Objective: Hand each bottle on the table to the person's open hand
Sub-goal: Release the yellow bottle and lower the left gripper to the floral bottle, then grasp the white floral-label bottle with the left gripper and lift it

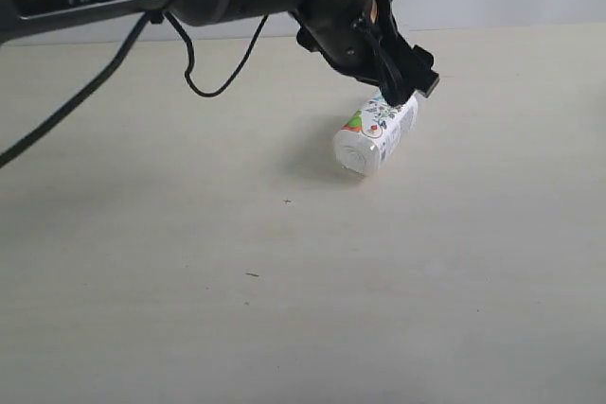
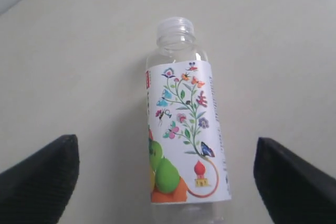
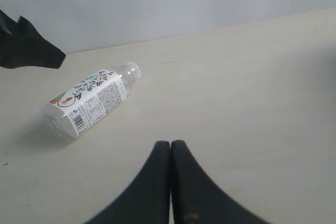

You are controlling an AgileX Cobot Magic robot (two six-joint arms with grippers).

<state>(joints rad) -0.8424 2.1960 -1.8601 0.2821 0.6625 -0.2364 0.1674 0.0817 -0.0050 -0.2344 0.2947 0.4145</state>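
One clear bottle (image 1: 374,136) with a green-white flowered label lies on its side on the cream table (image 1: 284,309). My left gripper (image 1: 407,82) hovers over its far end, open. In the left wrist view the bottle (image 2: 186,129) lies lengthwise between the two black fingers (image 2: 42,182), with a wide gap on each side and its whitish cap end pointing away. My right gripper (image 3: 171,148) is shut on nothing, well away from the bottle (image 3: 89,103). The yellow bottle, the red-labelled bottle, the second green-white bottle and the person's hand are out of view.
The left arm's black body and a looping cable (image 1: 204,82) cross the upper left of the exterior view. A pale wall (image 3: 157,3) stands behind the table's far edge. A few tiny dark specks (image 1: 252,274) mark the surface.
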